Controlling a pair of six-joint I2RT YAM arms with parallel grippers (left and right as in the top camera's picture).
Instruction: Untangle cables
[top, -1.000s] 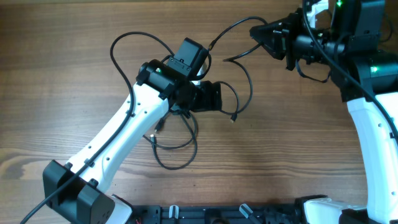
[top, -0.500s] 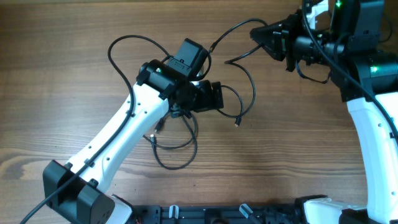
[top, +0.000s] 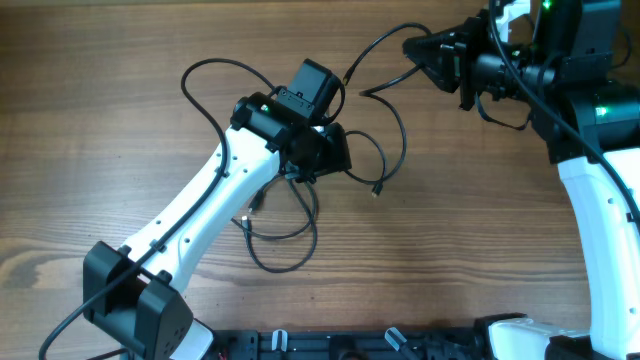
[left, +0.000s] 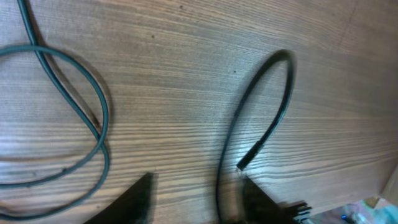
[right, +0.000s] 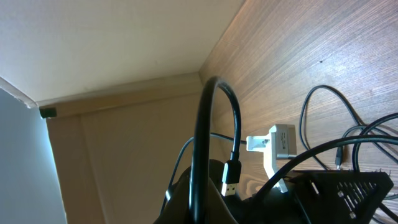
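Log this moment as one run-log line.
left gripper: open around cable loop | right gripper: shut on USB-plug cable | cables: tangled on table

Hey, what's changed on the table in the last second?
The left arm swung its elbow to the right in the overhead view, and the left gripper shifted only slightly over the cables. The right gripper stayed where it was, shut on one cable; the rest barely moved.

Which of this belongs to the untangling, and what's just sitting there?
Job: cables; left pincer, open around one; right pincer, shut on one.
Not job: table; arm wiring.
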